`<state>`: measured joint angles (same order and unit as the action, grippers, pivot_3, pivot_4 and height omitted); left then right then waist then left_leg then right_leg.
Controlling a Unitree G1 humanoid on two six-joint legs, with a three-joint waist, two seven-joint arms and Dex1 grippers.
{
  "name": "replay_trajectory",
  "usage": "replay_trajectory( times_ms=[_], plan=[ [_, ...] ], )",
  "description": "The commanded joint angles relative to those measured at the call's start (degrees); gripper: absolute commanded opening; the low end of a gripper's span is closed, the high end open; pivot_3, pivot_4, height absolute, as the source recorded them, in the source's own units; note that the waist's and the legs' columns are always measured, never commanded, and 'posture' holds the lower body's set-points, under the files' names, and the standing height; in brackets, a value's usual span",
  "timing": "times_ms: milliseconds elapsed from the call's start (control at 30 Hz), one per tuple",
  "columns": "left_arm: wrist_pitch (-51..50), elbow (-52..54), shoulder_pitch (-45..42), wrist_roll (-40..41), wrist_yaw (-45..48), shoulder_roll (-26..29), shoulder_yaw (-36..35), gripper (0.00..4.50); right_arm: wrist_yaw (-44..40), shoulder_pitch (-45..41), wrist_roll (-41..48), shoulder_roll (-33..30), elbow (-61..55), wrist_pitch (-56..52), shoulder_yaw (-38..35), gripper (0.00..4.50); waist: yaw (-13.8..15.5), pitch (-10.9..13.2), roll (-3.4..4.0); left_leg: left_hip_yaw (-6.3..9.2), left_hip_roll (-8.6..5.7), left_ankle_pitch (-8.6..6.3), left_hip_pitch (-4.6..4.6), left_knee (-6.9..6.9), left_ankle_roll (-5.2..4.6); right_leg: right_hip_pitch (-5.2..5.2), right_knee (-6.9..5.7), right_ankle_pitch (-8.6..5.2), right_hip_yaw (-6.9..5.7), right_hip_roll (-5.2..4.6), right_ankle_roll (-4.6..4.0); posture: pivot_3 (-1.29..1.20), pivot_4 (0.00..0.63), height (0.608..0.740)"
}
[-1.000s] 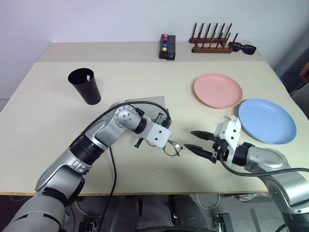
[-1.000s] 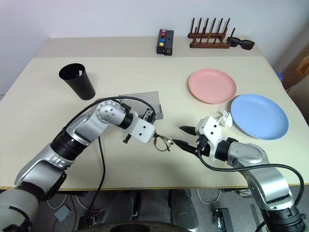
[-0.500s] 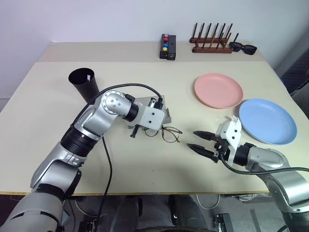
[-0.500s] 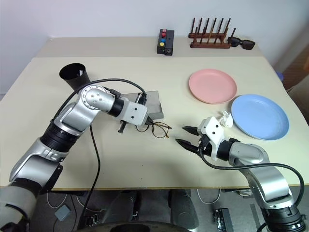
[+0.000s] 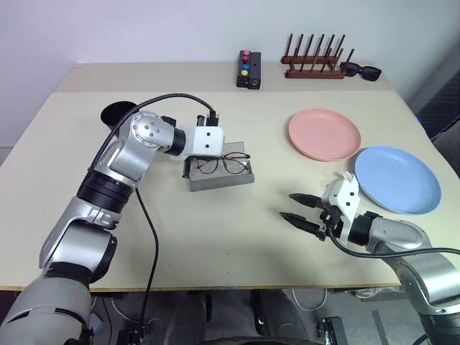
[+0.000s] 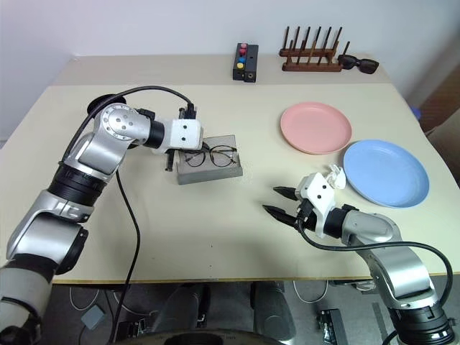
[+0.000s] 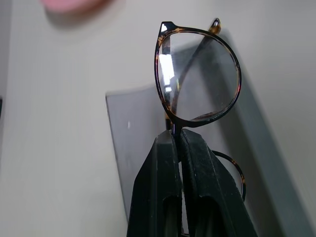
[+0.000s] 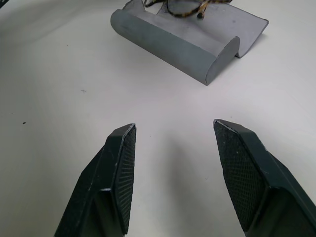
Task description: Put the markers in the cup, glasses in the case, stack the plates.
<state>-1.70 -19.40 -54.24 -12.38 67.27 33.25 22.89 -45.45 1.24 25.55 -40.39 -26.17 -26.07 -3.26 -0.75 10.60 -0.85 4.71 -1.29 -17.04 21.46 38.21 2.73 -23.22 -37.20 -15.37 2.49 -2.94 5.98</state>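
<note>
The left hand (image 7: 176, 136) pinches the glasses (image 5: 222, 163) by the frame, holding them over the open case (image 5: 220, 177) near the desk's (image 5: 215, 251) middle. The right hand (image 5: 297, 209) hovers with its fingers apart, holding nothing, near the front edge, just beside the blue plate (image 5: 397, 180).

Glasses (image 7: 197, 79) pinched at frame between left gripper (image 7: 177, 140) fingertips, over open case (image 6: 209, 167) just beyond them; right gripper (image 8: 173, 148) fingers spread over bare table (image 8: 59, 89), case ahead, well apart.
</note>
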Motion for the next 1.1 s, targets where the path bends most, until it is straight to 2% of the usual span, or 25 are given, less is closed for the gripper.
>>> replay_trajectory(
  times_ms=[33, 400, 867, 967, 1067, 1100],
  plan=[
    [0.9, -1.4, -1.5, -2.6, -2.9, -1.0, 0.5, 0.05, 0.2, -0.1, 0.8, 0.2, -2.3, 0.1, -1.0, 2.53, 0.0, 0.0, 0.00, 0.00, 0.00, 0.00, 0.00, 0.00, 0.00, 0.00, 0.00, 0.00, 0.00, 0.00, 0.00, 0.00, 0.150, 0.735],
    [-0.1, -5.8, -1.3, -6.1, -7.2, -5.4, 1.3, 0.05, 0.8, 0.5, 0.4, 0.9, -2.7, 0.1, -0.4, 2.53, 0.0, 0.0, 0.00, 0.00, 0.00, 0.00, 0.01, 0.02, 0.00, 0.00, -0.02, 0.00, 0.00, 0.00, 0.00, 0.00, 0.150, 0.735],
    [-2.9, -0.1, 1.7, -5.5, -1.5, -5.5, 1.6, 0.05, 0.3, 1.0, 0.2, 0.8, -2.5, 0.7, -0.6, 2.53, 0.0, 0.0, 0.00, 0.00, 0.00, 0.00, 0.00, 0.02, 0.00, 0.00, -0.02, 0.00, 0.00, 0.00, 0.00, 0.00, 0.150, 0.735],
    [-2.8, 0.1, 1.8, -5.9, -1.8, -5.1, 1.2, 0.96, 0.2, 0.9, 0.2, 0.8, -2.3, 0.7, -0.5, 2.53, 0.0, 0.0, 0.00, 0.00, 0.00, 0.00, 0.00, 0.02, 0.00, 0.00, -0.02, 0.00, 0.00, 0.00, 0.00, 0.00, 0.150, 0.735],
    [-4.1, 1.0, 1.3, -4.3, -1.6, -5.2, -0.5, 2.37, 0.1, 0.9, 0.2, 0.7, -2.3, 0.8, -0.6, 2.53, 0.0, 0.0, 0.00, 0.00, 0.00, 0.00, 0.01, 0.02, 0.00, 0.00, -0.02, 0.00, 0.00, 0.00, 0.00, 0.00, 0.150, 0.735],
    [-5.1, 1.2, 0.5, -3.4, -1.7, -5.2, -1.7, 2.37, 0.1, 1.0, 0.2, 0.7, -2.3, 0.7, -0.6, 2.53, 0.0, 0.0, 0.00, 0.00, 0.00, 0.00, 0.01, 0.02, 0.00, 0.00, -0.02, 0.00, 0.00, 0.00, 0.00, 0.00, 0.150, 0.735]
  ],
)
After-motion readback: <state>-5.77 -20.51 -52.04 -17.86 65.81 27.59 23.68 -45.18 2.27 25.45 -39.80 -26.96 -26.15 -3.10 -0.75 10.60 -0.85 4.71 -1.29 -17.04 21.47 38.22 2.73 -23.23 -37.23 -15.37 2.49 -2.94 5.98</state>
